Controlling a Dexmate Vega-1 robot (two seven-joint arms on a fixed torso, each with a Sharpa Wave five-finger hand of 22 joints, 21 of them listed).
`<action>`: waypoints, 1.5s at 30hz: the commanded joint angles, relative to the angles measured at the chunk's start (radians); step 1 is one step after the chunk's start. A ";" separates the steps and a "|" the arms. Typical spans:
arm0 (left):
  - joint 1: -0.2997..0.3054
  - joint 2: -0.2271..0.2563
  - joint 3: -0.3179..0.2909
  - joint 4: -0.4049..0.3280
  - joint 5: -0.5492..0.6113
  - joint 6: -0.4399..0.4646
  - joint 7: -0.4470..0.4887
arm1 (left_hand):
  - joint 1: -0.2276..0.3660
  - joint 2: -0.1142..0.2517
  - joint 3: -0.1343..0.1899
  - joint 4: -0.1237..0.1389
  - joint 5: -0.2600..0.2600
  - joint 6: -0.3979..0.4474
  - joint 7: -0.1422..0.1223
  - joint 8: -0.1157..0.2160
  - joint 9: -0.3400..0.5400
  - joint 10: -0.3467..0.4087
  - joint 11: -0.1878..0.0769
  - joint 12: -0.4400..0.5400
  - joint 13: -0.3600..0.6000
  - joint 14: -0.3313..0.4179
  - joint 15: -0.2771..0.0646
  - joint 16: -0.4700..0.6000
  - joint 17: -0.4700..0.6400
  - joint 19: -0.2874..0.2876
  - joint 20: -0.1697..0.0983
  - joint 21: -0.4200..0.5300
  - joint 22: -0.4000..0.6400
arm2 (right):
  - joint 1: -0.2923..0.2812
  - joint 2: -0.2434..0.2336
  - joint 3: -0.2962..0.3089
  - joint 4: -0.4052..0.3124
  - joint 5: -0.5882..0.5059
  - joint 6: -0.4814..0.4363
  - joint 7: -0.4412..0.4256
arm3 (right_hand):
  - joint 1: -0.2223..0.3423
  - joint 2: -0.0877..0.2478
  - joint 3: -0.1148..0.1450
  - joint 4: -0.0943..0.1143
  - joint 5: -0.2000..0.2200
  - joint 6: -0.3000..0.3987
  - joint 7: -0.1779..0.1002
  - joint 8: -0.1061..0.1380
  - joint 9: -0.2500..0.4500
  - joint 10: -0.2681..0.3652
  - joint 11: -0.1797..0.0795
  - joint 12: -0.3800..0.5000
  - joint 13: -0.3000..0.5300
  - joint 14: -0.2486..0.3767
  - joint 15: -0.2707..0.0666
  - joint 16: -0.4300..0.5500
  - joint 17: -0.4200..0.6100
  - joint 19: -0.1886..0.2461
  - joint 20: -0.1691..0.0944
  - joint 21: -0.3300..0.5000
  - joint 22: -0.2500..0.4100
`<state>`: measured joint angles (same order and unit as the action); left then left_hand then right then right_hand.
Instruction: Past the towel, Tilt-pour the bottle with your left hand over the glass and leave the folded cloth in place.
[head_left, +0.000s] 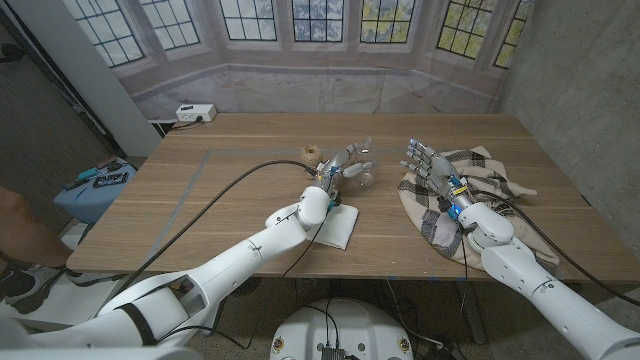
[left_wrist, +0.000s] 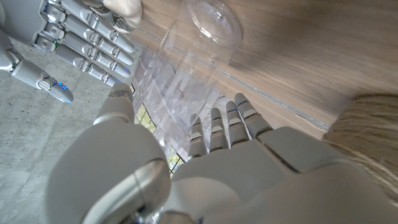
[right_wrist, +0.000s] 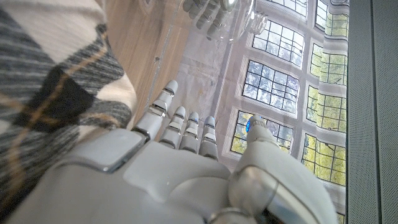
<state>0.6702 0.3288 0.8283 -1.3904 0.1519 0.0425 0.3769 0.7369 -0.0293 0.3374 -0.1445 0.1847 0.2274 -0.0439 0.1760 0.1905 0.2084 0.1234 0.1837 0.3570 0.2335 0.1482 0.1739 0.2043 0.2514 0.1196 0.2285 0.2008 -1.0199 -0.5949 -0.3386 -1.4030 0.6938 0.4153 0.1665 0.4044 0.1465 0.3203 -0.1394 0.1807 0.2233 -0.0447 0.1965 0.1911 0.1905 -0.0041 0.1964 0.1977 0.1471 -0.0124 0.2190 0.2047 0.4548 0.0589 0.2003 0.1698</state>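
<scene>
Gripping: left hand (head_left: 337, 170) clasps clear plastic bottle (left_wrist: 186, 68) mid-table, far side of white folded cloth (head_left: 338, 228). Likely light, slippery, crushable; hold mid-body. Right hand (head_left: 432, 170) released, over plaid towel (head_left: 485, 170).

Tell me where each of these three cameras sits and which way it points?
Head view: on the robot's head, looking down at the table, both arms, left hand at a clear bottle, right hand over a plaid towel.
Left wrist view: along the left hand toward the bottle.
Right wrist view: along the right hand, beside the towel, toward windows.
Shared: the bottle and left hand appear in head and left wrist views.
</scene>
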 joint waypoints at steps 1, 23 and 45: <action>0.021 0.026 -0.008 -0.037 -0.003 -0.008 -0.018 | -0.004 -0.001 -0.005 0.003 -0.001 0.009 -0.068 0.007 -0.002 -0.001 0.004 0.009 -0.010 -0.007 0.007 0.005 -0.009 -0.004 0.005 -0.005 0.002 | -0.024 -0.006 0.004 -0.027 -0.012 0.008 -0.024 | 0.009 0.002 0.001 -0.002 0.007 0.002 -0.013 0.002 -0.001 0.009 -0.005 0.003 0.002 0.006 0.005 0.002 0.003 0.004 0.006 -0.003 0.005; 0.081 0.072 -0.049 -0.111 -0.007 -0.024 -0.003 | 0.000 0.006 -0.005 0.002 -0.001 0.030 -0.069 0.016 -0.003 0.001 0.005 0.015 -0.024 0.000 0.012 0.011 -0.018 -0.002 0.012 -0.003 0.001 | -0.031 -0.009 -0.013 -0.069 -0.037 -0.019 -0.060 | 0.011 0.003 0.002 -0.001 0.007 0.007 -0.022 0.002 -0.001 0.008 -0.005 0.003 0.002 0.004 0.006 0.002 0.003 0.004 0.008 -0.004 0.005; 0.118 0.099 -0.089 -0.171 -0.006 -0.056 0.015 | -0.023 0.024 -0.009 0.014 0.000 0.103 0.104 0.034 -0.003 0.082 -0.023 0.046 -0.055 0.065 -0.037 0.031 -0.019 0.033 -0.010 0.016 0.004 | -0.019 -0.017 -0.017 -0.096 -0.049 -0.045 -0.080 | 0.012 0.002 0.002 -0.001 0.007 0.005 -0.017 0.000 -0.001 0.007 -0.004 0.003 0.002 0.005 0.006 0.002 0.003 0.004 0.007 -0.004 0.005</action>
<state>0.7675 0.4109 0.7595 -1.5268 0.1467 0.0027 0.3858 0.7178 -0.0100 0.3293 -0.1363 0.1847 0.3207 0.0459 0.2005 0.1858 0.2753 0.1000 0.2187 0.3015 0.2880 0.1125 0.2013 0.1825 0.2717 0.1071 0.2403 0.2026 -1.0468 -0.6075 -0.3530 -1.4880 0.6512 0.3815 0.0943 0.4043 0.1465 0.3202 -0.1393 0.1807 0.2303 -0.0627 0.1965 0.1911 0.1905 -0.0041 0.1964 0.1977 0.1471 -0.0124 0.2190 0.2049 0.4548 0.0589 0.2003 0.1698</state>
